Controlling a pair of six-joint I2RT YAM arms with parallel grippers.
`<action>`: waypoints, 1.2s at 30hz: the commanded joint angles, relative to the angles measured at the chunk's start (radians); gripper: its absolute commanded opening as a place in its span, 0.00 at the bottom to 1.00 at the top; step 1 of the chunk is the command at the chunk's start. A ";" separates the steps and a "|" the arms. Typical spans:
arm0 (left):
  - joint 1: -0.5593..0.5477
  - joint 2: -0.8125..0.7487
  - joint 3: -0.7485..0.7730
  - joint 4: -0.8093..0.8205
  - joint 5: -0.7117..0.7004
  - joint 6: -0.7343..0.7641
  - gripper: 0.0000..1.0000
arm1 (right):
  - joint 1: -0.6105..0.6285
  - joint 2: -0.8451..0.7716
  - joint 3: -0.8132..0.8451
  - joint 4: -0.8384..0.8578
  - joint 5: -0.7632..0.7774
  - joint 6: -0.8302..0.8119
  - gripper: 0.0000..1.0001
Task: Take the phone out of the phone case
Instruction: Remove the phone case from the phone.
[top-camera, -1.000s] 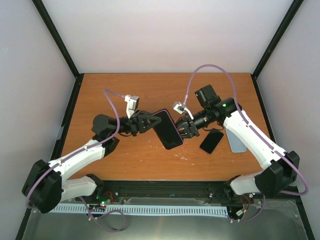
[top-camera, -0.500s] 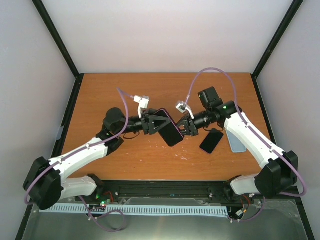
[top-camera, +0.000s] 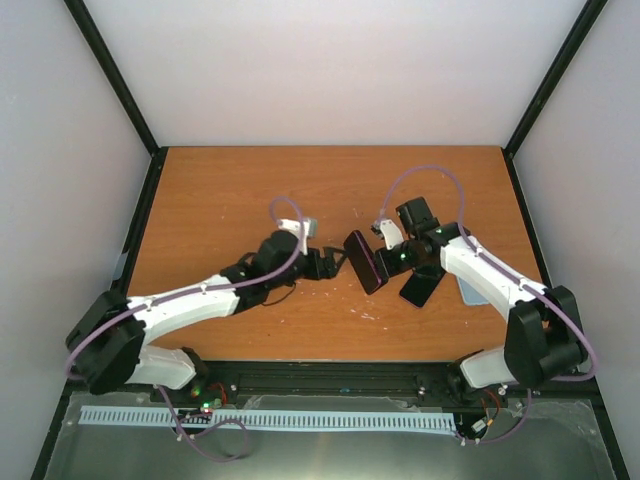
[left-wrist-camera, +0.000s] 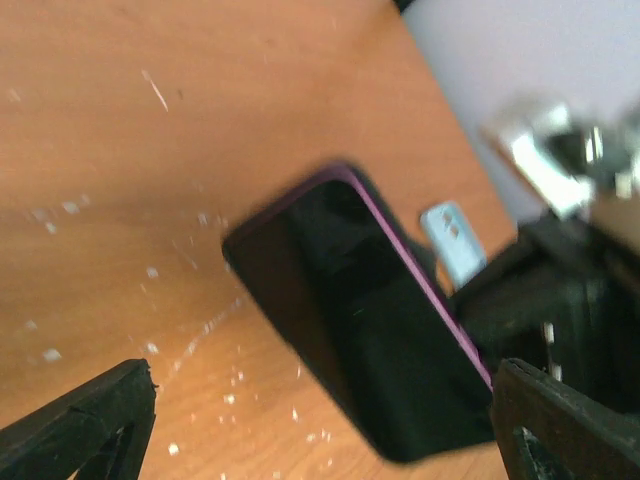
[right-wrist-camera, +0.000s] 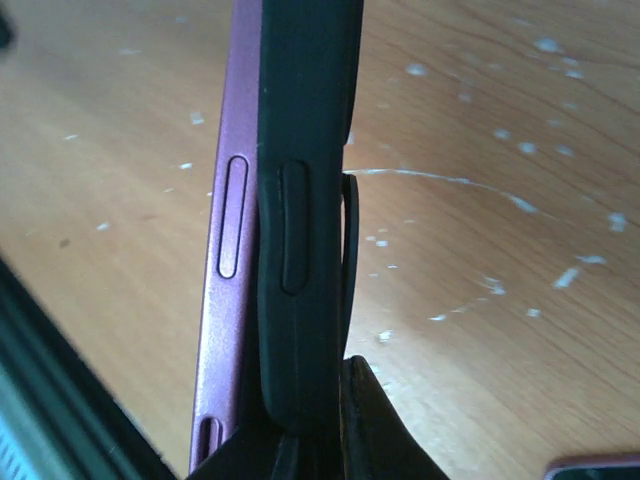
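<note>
Gripping the phone (top-camera: 365, 262) edge-on, the right pincer (top-camera: 388, 258) clamps it — the left pincer (top-camera: 335, 265) gapes wide just beside.

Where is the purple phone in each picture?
Top external: phone held up over the middle of the table.
Left wrist: phone centre to lower right, dark face showing.
Right wrist: phone edge-on, left of centre, running top to bottom.
Shared landmark: the white-specked orange table.
</note>
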 joint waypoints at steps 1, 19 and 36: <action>-0.141 0.083 0.051 -0.028 -0.195 0.094 0.91 | -0.003 0.036 0.034 0.066 0.169 0.158 0.03; -0.367 0.374 0.126 0.201 -0.434 0.203 0.90 | -0.005 0.111 0.049 0.057 0.141 0.267 0.03; -0.370 0.504 0.229 0.080 -0.617 0.201 0.68 | -0.016 0.109 0.028 0.063 0.107 0.285 0.03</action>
